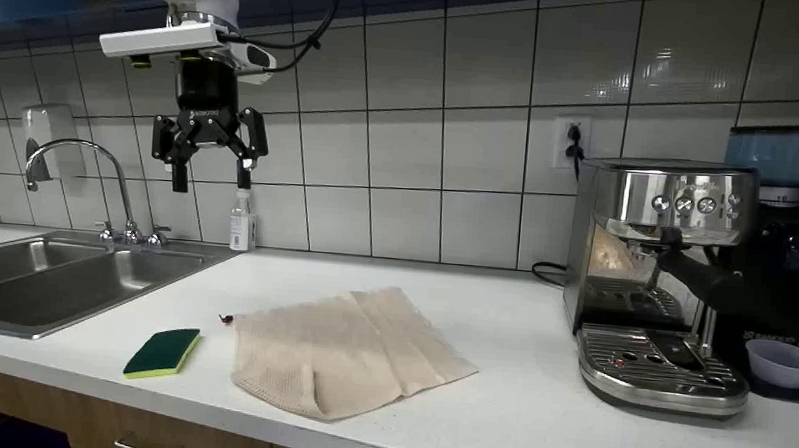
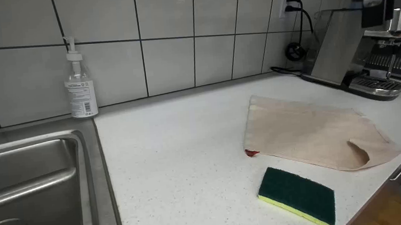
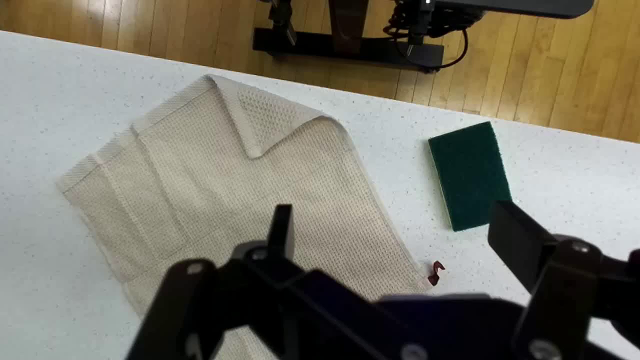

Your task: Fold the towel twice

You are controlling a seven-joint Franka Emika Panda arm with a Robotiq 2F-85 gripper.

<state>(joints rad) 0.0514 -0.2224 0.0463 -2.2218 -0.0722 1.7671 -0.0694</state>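
The beige towel [image 1: 342, 346] lies spread on the white counter; it also shows in an exterior view [image 2: 296, 129] and in the wrist view [image 3: 215, 185]. Its corner near the counter's front edge is turned over in a small flap [image 3: 270, 112]. A dark red tag [image 3: 435, 273] sticks out at another corner. My gripper [image 1: 211, 179] is open and empty, high above the counter on the sink side of the towel. In the wrist view the gripper [image 3: 392, 225] hides part of the towel. An exterior view shows only a piece of the gripper at its top right.
A green-and-yellow sponge [image 1: 164, 352] lies beside the towel, near the front edge. A sink [image 1: 87, 272] with a faucet [image 1: 121, 183] and a soap bottle [image 2: 82, 94] are on one side. An espresso machine [image 1: 668, 200] and a grinder [image 1: 783, 272] stand on the other side.
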